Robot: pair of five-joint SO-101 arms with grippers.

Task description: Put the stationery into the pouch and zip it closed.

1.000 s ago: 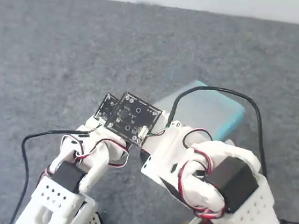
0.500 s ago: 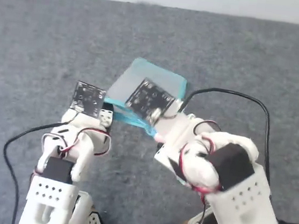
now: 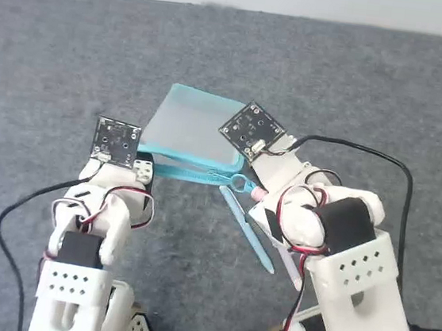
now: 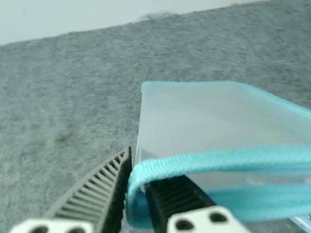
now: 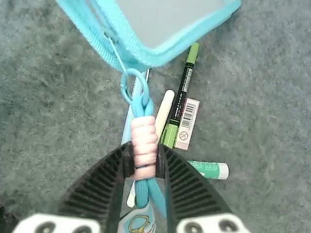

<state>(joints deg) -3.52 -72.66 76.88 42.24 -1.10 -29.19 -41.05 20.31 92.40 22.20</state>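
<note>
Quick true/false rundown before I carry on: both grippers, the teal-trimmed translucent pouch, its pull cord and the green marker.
1. The left gripper is shut on the zipper edge of the teal-trimmed translucent pouch. True.
2. The right gripper is open and empty. False: it is shut on the pink-wrapped teal pull cord.
3. The green marker is inside the pouch. False: it lies outside it on the grey carpet.
4. The pull cord's ring links to the pouch's zipper. True.
</note>
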